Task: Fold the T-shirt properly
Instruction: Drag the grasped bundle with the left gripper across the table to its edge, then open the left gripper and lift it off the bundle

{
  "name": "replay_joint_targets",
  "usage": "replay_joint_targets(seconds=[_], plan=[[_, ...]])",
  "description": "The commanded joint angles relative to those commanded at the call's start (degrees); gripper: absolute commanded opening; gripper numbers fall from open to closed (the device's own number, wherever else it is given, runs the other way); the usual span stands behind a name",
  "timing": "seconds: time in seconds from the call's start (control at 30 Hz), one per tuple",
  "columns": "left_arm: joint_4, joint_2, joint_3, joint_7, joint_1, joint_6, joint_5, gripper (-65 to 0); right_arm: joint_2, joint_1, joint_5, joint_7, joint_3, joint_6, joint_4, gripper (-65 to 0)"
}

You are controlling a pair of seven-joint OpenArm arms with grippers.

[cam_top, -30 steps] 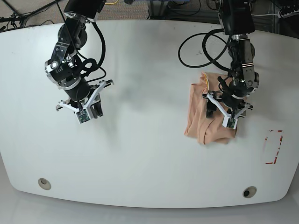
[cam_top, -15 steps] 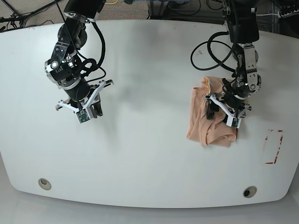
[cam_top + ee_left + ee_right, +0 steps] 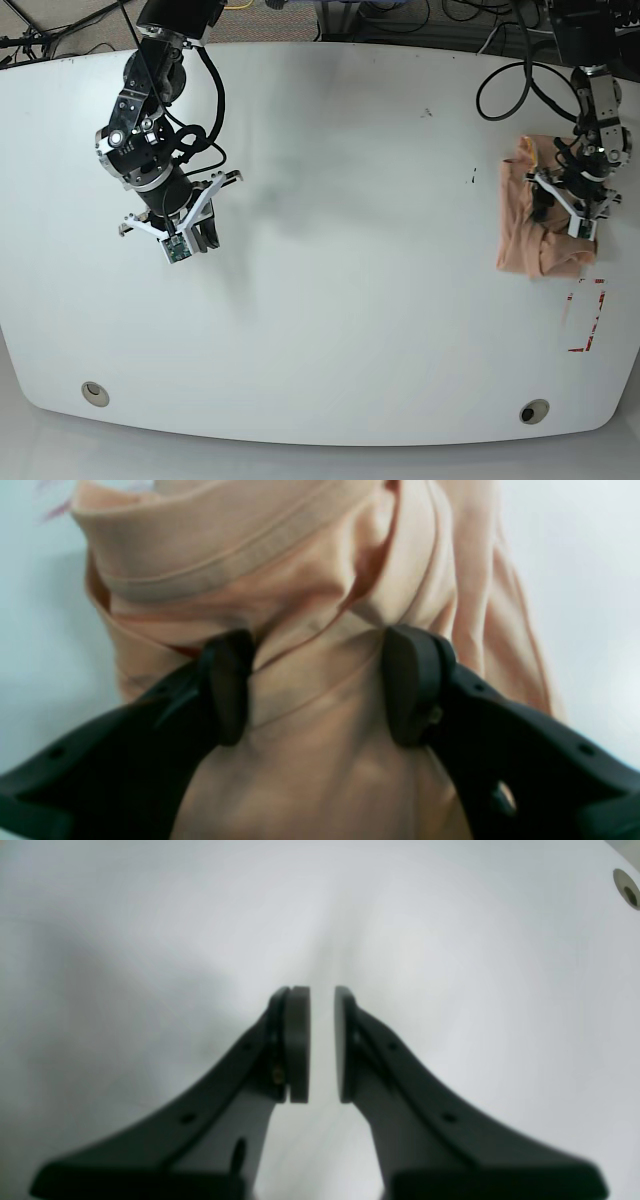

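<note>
folded into a compact bundle, the t-shirt (image 3: 535, 225) near the far right edge of the white table (image 3: 330, 330), just above a red corner marking (image 3: 588, 315). pressed down onto its top layers, the left gripper (image 3: 320, 685), fingers (image 3: 227, 687) closed on a raised fold, pinching it — dragging the bundle rightward, perhaps toward the marking. parked well apart on the opposite side, the right gripper (image 3: 322, 1045), fingers (image 3: 297, 1042) almost together with a slim gap, empty above bare table, likely kept clear of the work. folding apparently close to finished.
</note>
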Motion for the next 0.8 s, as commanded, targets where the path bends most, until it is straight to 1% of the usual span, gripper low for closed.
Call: replay_joint_targets(seconds=[0.1,0.23,0.27,0.4,0.57,0.7,0.8], plan=[[0.0,-3.1,-0.9,0.0,0.2,-1.7,0.0,-26.7,0.0,-0.8,0.0,0.2,-0.2,0.00,0.0,-57.5],[-0.1,-5.0,-3.7,0.0,0.2,-3.9,0.1,-26.7,0.0,-1.3,0.0,0.2,-0.2,0.00,0.0,-57.5],[-0.1,-5.7,-4.7,0.0,0.1,-5.0,0.1,-26.7,0.0,-1.8,0.0,0.3,-0.2,0.00,-0.2,-57.5],[-0.1,-7.1,-5.5,0.0,-0.1,-7.1,0.1,-26.7,0.0,-2.7,0.0,0.4,-0.2,0.00,-0.2,-57.5],[0.1,-9.5,-5.5,0.0,-2.1,-7.9,0.2,-26.7,0.0,-4.1,0.0,0.5,-0.2,0.00,-0.2,-57.5],[0.6,-10.1,-5.5,0.0,-3.5,-8.0,0.2,-26.7,0.0,-5.6,0.0,3.2,-0.2,0.00,-0.2,-57.5],[4.6,-10.7,-5.8,0.0,-4.0,-8.1,0.0,-26.7,0.0,-7.4,-0.1,5.4,-0.1,0.00,-0.2,-57.5]])
